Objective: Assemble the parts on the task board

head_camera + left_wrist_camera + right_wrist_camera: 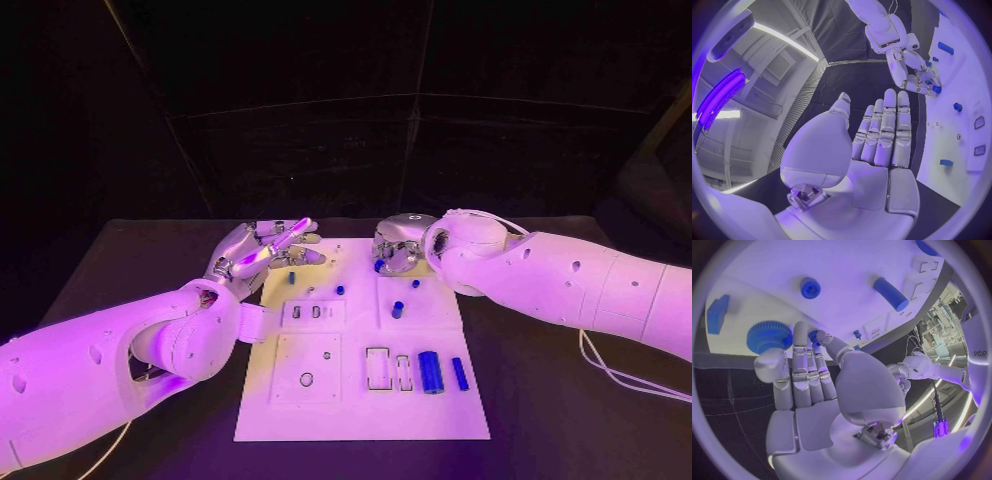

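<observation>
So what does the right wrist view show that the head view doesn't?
Right wrist: a blue toothed gear beside the right hand's fingers, and a blue block at the board's edge. Head: the oval hole and thin blue bar at the board's near end. Both: the task board, the left hand and right hand.

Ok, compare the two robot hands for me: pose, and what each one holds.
The left robot hand has its fingers stretched out straight, while the right robot hand curls its fingers downward. The left robot hand holds nothing, whereas the right robot hand pinches a small blue part at its fingertips. Both are silver and sit at the far end of the task board.
</observation>
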Robot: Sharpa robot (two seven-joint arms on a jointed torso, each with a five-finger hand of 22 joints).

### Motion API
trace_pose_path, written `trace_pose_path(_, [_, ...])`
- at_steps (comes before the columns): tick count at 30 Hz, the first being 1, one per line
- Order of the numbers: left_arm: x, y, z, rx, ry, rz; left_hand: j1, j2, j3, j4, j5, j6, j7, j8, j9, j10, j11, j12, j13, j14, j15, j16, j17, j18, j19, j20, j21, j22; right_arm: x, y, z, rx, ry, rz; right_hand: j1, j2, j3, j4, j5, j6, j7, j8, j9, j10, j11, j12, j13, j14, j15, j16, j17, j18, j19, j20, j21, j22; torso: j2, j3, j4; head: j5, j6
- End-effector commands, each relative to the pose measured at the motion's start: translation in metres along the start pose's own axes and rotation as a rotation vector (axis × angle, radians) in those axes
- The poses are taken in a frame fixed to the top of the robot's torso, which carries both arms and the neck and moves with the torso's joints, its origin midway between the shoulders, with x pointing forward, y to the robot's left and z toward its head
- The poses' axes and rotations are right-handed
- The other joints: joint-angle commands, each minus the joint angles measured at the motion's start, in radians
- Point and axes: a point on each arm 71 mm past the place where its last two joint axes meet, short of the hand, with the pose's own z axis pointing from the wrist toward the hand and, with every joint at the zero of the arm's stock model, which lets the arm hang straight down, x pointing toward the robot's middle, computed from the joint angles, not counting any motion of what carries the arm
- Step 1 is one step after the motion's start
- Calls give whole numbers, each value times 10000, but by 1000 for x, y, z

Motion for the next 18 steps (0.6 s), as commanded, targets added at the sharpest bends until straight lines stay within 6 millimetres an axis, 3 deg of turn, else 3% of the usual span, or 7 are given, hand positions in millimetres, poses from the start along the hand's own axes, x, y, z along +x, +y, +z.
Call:
trace_pose_path(1, [1,-1,0,57,142,-2,21,90,-45,-17,-38,40,12,28,4,22,10,-42,13,75,10,50,9,138,95,-5,-3,-9,-6,4,-2,-198,-739,17,166,51,83,15,-12,85,-8,68,83,71,2,49,26,-1,-56,-40,18,-102,73,-13,87,107,7,2,-8,15,29])
trace_pose_path(10, [-1,-2,0,53,130,8,39,104,-45,-28,-37,39,13,27,3,21,11,-47,14,75,9,49,21,137,101,-5,-6,-11,-11,11,-2,-75,-1393,139,167,-5,131,26,-52,96,-8,53,84,85,-2,33,38,1,-60,-53,45,-117,84,-23,176,216,28,-8,18,26,122])
trace_pose_path(18, [-2,-2,1,55,113,18,57,111,-48,-42,-38,36,14,25,2,18,13,-53,14,75,9,48,32,136,106,-6,-10,-13,-14,22,13,41,-1760,176,134,-70,169,57,-71,61,10,13,74,55,15,-7,41,5,-51,-66,73,-130,89,-24,251,302,52,0,32,74,161])
